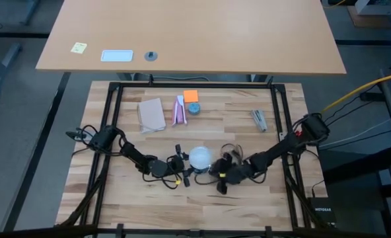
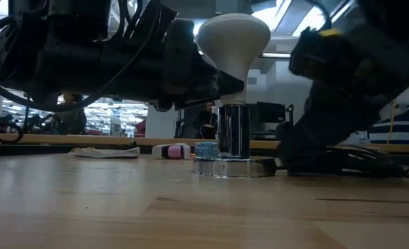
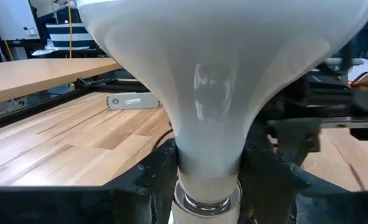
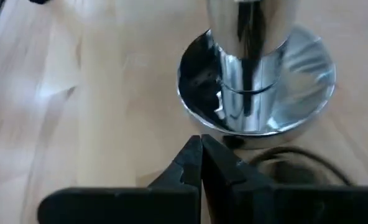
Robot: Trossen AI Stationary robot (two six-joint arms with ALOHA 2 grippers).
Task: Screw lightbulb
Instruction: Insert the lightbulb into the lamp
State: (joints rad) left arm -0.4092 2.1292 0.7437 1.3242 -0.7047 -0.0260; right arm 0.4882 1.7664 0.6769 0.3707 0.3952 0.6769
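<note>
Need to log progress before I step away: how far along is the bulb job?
Looks done: the lightbulb stands upright with its neck in the chrome socket. In hand: the left tool grips the bulb's neck just above the socket, likely turning it. The right tool is shut, low beside the socket's base. Left: finish tightening, then let go; how deep it is threaded can't be seen.

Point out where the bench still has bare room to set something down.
Bare wood lies along the near edge of the table, below both arms, and between the pink-and-white packet and the metal piece at the far right. It is crowded mid-table, where the left gripper and right gripper flank the lightbulb.
</note>
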